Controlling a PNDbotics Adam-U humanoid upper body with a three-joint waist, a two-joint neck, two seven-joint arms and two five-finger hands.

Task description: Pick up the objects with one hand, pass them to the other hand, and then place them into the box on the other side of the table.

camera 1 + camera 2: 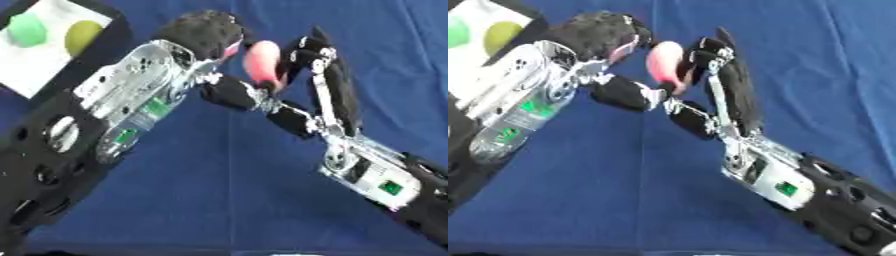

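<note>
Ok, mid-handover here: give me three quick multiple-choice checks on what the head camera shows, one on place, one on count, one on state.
1. Where is the white-lined black box?
A. far left corner
B. far right corner
C. near edge

2. How many round objects lie in it?
A. none
B. two
C. four

3. The pink oval object is:
A. lying on the blue cloth
B. held up between both hands
C. inside the box

Answers: 1 A, it shows top left. 2 B, a green ball and an olive ball. 3 B, left hand and right hand meet around it.

One pink object (261, 61), one box (45, 65), one green ball (27, 30), one olive ball (82, 36), two hands.
</note>
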